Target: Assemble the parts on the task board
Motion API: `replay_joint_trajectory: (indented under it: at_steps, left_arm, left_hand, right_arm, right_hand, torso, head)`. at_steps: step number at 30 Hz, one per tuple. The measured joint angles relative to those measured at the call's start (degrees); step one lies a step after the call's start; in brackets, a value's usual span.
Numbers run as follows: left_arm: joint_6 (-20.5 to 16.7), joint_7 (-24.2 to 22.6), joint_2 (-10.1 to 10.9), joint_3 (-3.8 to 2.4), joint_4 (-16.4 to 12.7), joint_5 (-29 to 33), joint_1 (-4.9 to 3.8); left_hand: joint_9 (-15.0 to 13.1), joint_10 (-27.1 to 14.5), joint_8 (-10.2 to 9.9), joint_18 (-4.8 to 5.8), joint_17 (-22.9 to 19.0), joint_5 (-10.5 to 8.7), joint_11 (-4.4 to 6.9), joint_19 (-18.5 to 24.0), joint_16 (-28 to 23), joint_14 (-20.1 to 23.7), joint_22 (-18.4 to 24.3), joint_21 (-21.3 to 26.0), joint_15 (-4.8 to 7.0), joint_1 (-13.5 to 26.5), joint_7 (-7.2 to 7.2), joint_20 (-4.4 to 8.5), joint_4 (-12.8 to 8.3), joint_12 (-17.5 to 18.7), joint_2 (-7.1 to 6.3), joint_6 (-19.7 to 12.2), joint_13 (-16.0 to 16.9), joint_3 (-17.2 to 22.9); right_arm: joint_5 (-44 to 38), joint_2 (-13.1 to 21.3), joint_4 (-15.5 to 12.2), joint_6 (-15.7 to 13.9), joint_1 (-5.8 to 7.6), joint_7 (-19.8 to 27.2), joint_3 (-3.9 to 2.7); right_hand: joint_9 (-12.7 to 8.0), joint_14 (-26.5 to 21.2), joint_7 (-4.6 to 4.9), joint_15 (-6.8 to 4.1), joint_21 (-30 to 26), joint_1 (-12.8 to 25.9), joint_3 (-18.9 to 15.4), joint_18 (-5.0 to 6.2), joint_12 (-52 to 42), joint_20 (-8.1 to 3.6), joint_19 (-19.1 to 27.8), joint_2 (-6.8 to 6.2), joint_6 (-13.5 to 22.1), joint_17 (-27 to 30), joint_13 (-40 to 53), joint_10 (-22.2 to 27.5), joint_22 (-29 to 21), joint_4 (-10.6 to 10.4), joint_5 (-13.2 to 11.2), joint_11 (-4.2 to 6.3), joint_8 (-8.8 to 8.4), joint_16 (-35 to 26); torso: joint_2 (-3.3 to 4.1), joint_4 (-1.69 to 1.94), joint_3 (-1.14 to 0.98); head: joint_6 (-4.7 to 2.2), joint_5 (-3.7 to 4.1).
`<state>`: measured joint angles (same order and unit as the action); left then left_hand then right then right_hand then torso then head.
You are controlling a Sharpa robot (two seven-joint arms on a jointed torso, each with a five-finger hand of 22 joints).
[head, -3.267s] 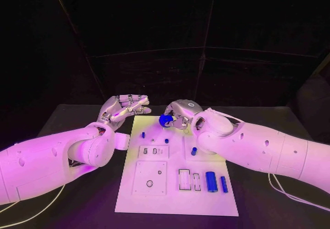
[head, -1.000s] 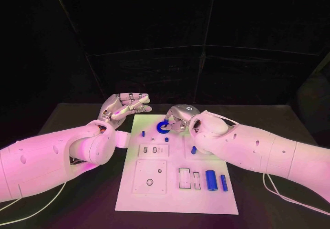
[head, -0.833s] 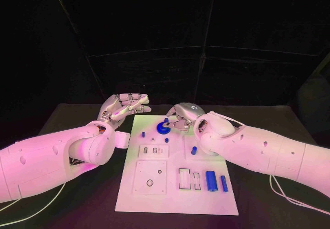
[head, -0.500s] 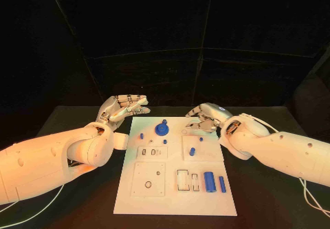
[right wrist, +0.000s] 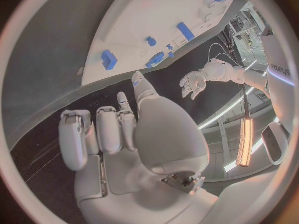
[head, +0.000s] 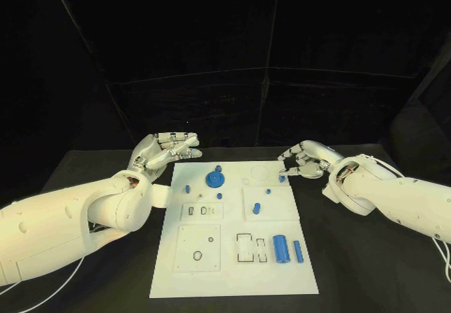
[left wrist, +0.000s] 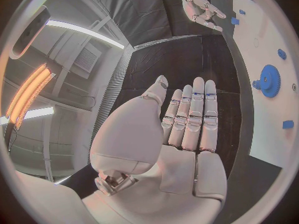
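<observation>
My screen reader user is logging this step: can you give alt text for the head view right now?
A white task board lies on a black table between two white arms; a blue gear sits near its far end, small blue parts scattered along it. The left hand hovers off the board's far left corner, the right hand off its far right, both holding nothing.

- Left arm point(head: 75, 218): smooth white shell, bulbous at the forearm, with small round dimples in the casing.
- Right arm point(head: 404, 199): matching white shell; a thin pale cable point(head: 442, 257) trails beside it.
- Left hand point(head: 165, 149): silver segmented fingers point(left wrist: 193, 117) with dark seams, on a broad pale palm.
- Right hand point(head: 305, 158): same silver build, with a dark recess at the wrist joint.
</observation>
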<state>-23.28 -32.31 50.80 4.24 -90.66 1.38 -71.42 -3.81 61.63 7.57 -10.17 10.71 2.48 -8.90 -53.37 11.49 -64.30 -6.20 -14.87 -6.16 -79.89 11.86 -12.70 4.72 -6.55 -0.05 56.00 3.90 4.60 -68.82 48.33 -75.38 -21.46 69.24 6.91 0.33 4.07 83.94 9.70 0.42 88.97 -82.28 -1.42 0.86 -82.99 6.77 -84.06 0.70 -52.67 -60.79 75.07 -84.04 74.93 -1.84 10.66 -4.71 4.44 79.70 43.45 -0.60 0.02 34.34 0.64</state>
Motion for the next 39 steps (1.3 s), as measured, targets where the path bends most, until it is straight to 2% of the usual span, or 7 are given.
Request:
replay_joint_trajectory:
  at_steps: [4,11,18,31,39]
  left_arm:
    - [0.11,0.01,-0.19,0.03,0.28,0.00,0.03]
    - [0.23,0.02,-0.34,0.07,0.56,0.00,0.06]
    - [0.27,0.04,-0.35,0.08,0.81,0.00,0.07]
    - [0.29,0.04,-0.42,0.08,1.10,0.00,0.07]
    - [0.30,0.05,-0.45,0.09,1.20,0.00,0.08]
  left_hand:
    - [0.00,0.00,0.00,0.00,0.00,0.00,0.00,0.00,0.00,0.00,0.00,0.00,0.00,0.00,0.00,0.00,0.00,0.00,0.00,0.00,0.00,0.00]
    - [0.00,0.00,0.00,0.00,-0.01,0.00,0.00,0.00,0.00,0.00,-0.01,0.00,0.00,0.00,0.00,0.00,0.00,0.00,0.00,0.00,0.00,0.00]
    - [-0.01,0.00,0.00,0.00,0.02,0.00,0.00,0.00,0.00,0.00,-0.01,0.00,0.00,-0.14,0.00,0.00,-0.09,0.00,0.14,0.00,0.01,0.09]
    - [-0.01,0.00,0.00,0.00,0.05,0.00,0.00,0.00,0.00,0.00,0.03,0.00,0.00,-0.22,0.00,0.00,-0.16,0.00,0.22,0.00,0.01,0.16]
    - [-0.01,0.00,0.00,0.00,0.05,0.00,0.00,0.00,0.00,0.00,0.03,0.00,0.00,-0.22,0.00,0.00,-0.16,0.00,0.22,0.00,0.01,0.16]
  right_arm:
    - [0.45,-0.59,1.64,0.80,-0.17,0.87,0.01]
    - [0.58,-1.30,3.82,2.22,-1.06,1.64,0.00]
    - [0.37,-1.63,4.69,3.42,-1.99,1.85,0.03]
    - [0.08,-2.25,5.71,4.23,-2.21,1.87,0.01]
    - [-0.12,-2.75,6.25,4.66,-2.23,1.85,0.01]
  right_hand:
    - [0.00,0.00,0.00,0.00,0.00,0.00,0.00,0.00,0.00,0.00,0.00,0.00,0.00,0.00,0.01,0.00,0.00,0.00,0.00,0.00,0.00,0.00]
    - [-0.05,0.00,0.00,0.00,0.00,-0.22,0.15,0.00,0.24,0.00,0.00,-0.23,0.00,0.09,0.01,0.00,0.00,0.15,0.21,0.00,0.00,0.00]
    - [-0.05,0.00,0.00,0.00,0.00,-0.22,0.16,-0.01,0.25,0.00,0.00,-0.23,0.00,0.09,-0.02,0.00,-0.01,0.15,0.21,0.00,0.00,0.00]
    - [0.01,0.00,-0.09,0.00,0.00,-0.52,0.46,0.00,0.23,0.00,0.00,0.09,-0.74,0.08,0.03,0.00,-0.01,0.46,0.54,0.00,0.00,0.00]
    - [0.28,0.22,-0.66,-0.22,0.00,-0.08,1.36,0.00,-0.21,0.00,0.00,1.46,-3.02,0.06,0.09,0.19,-0.02,1.01,0.11,0.25,0.87,0.00]
  torso:
    - [0.01,0.05,-0.01]
    - [0.04,0.12,0.13]
    - [0.04,0.13,0.20]
    - [0.01,0.13,0.21]
    - [-0.01,0.13,0.21]
  head:
    - [0.13,0.02]
    - [0.36,0.05]
    - [0.55,0.06]
    - [0.87,0.20]
    - [0.98,0.25]
